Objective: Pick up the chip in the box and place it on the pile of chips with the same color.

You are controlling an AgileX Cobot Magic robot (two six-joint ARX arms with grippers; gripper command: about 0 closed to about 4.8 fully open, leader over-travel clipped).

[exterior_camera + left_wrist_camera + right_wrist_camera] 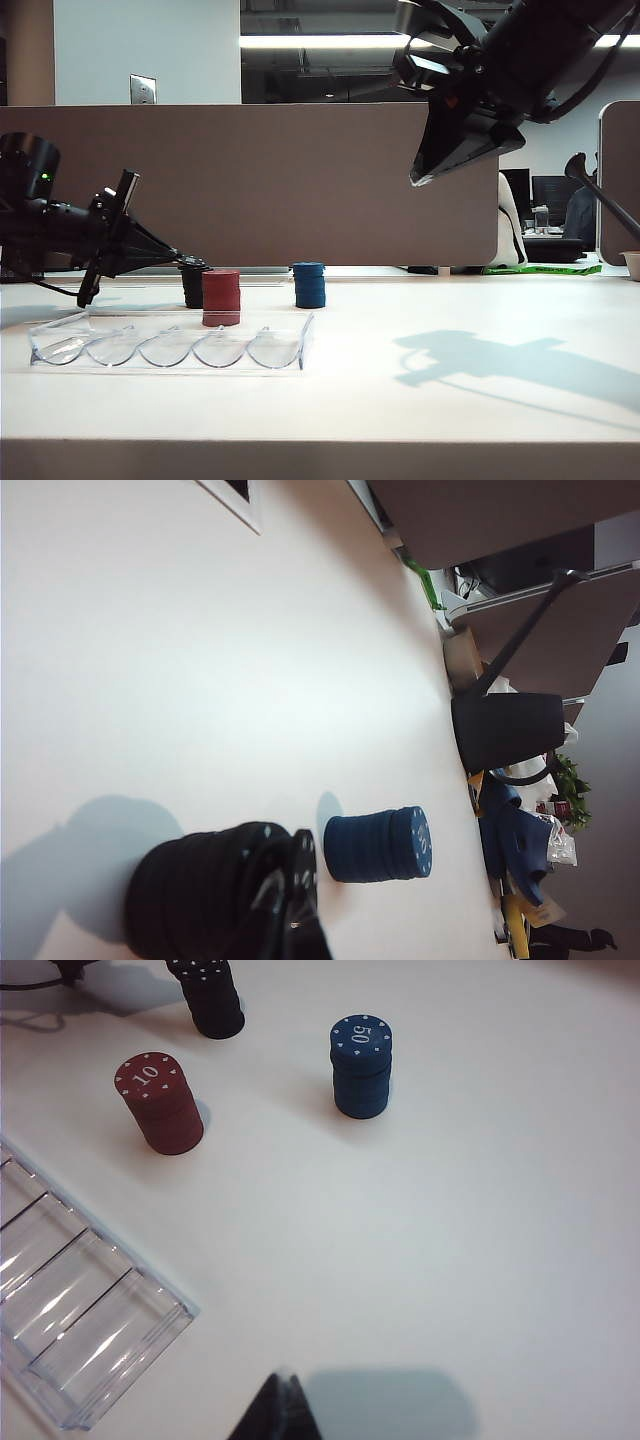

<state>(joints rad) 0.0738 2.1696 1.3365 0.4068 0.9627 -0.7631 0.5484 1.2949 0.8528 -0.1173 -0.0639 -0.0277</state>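
Left gripper point(193, 264) reaches low from the left side of the table point(450, 420), its tips right at the top of the black pile point(192, 288). Jaws are pinched together; in the left wrist view the tips point(300, 900) sit against a black chip point(303, 865) at the pile's top face, chip edge-on with white marks showing. Cannot tell whether the chip is clamped or already resting on the black pile point(200, 895).

Red stack point(221, 297) stands just beside the black pile, nearer the camera, face marked 10 point(160, 1100). Blue stack point(309, 284) stands apart to the right, face marked 50 point(361, 1065). Black pile also shows at the far edge of the right wrist view point(210, 998).

Clear box point(170, 345) lies at the front left of the table, its grooves show no chips point(80, 1330).

Right gripper point(445, 160) hangs high over the right side of the table, well apart from all stacks; only a dark tip point(275, 1415) shows in its wrist view, fingers look closed together with nothing between them
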